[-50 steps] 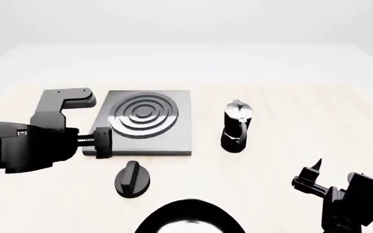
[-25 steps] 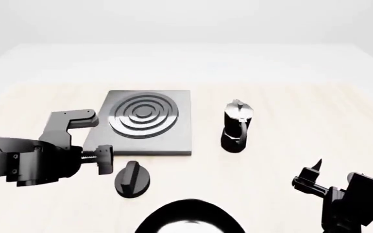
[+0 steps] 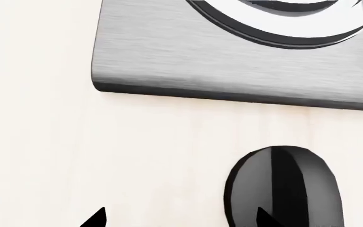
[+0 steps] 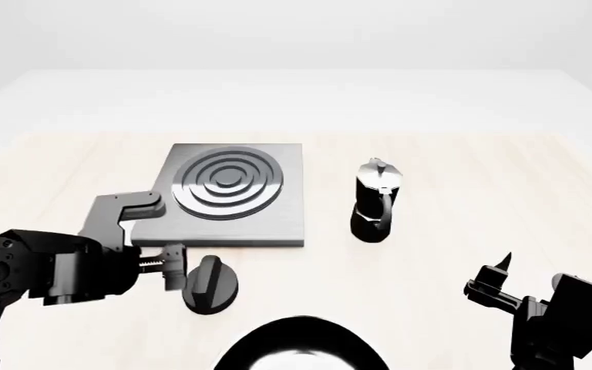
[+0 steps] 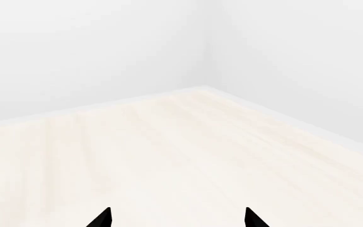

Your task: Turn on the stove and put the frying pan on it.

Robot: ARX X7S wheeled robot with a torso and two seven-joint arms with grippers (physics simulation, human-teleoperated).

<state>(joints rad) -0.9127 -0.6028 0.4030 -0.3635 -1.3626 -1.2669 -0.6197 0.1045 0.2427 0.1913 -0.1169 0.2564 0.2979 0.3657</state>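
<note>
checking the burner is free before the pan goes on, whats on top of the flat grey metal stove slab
Only its own raised concentric rings show on the flat square grey metal stove; no pan or pot sits there. The left gripper covers its near left corner, so that patch is hidden.

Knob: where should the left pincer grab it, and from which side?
Probably the raised bar across the top of the knob, one finger on each long face, coming down from above. The disc lies flat on the table, so its rim offers little to pinch, and the bar gives turning leverage. The left pincer sits just left of it, open; the stove edge is close behind.
</note>
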